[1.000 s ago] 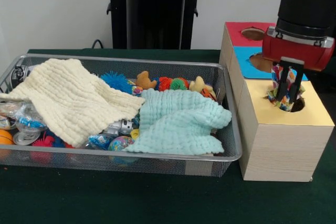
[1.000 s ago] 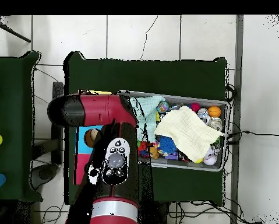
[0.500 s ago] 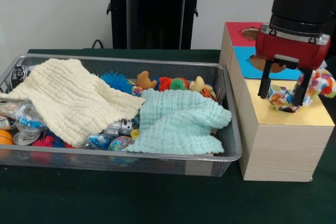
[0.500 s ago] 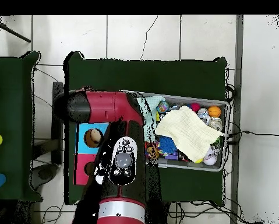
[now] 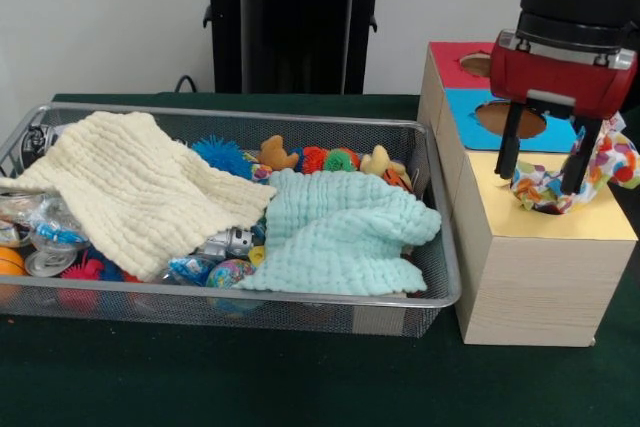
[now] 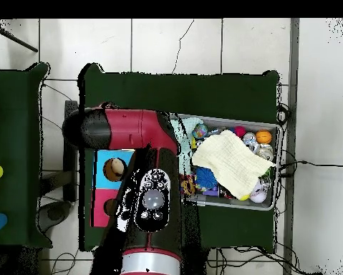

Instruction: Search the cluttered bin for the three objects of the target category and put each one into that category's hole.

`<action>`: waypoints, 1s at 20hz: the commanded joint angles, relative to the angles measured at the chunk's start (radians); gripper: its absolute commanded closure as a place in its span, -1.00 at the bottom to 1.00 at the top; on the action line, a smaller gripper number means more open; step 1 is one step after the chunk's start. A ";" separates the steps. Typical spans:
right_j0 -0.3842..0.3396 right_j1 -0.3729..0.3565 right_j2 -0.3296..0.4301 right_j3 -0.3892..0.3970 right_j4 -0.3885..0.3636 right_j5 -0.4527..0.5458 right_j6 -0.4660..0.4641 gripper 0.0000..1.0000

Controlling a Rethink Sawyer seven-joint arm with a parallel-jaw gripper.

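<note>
Right now the gripper (image 5: 541, 170) hangs spread wide and empty directly above the yellow box's hole (image 5: 556, 203), where the colourful patterned cloth (image 5: 570, 179) sits draped rightward.

Looks like a robotics lab, prob. a test cell. Red-and-black arm (image 6: 142, 179) mounted at a green-cloth table (image 6: 224, 93), tiled floor (image 6: 203, 43) all round it, loose cables (image 6: 303, 163) trailing beside it. On that table: wire bin (image 5: 425, 247) of toys, wooden sorting box (image 5: 530, 277) w/ coloured holes.
</note>
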 commanded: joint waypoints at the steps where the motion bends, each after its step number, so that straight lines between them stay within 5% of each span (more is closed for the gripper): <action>1: -0.014 -0.060 0.029 -0.002 -0.030 0.234 -0.011 -1.00; 7: -0.022 -0.072 0.033 -0.038 -0.038 0.274 -0.012 -1.00; 8: -0.023 -0.074 0.034 -0.037 -0.041 0.277 -0.003 1.00; 20: 0.000 -0.071 0.029 0.054 -0.058 0.133 0.049 1.00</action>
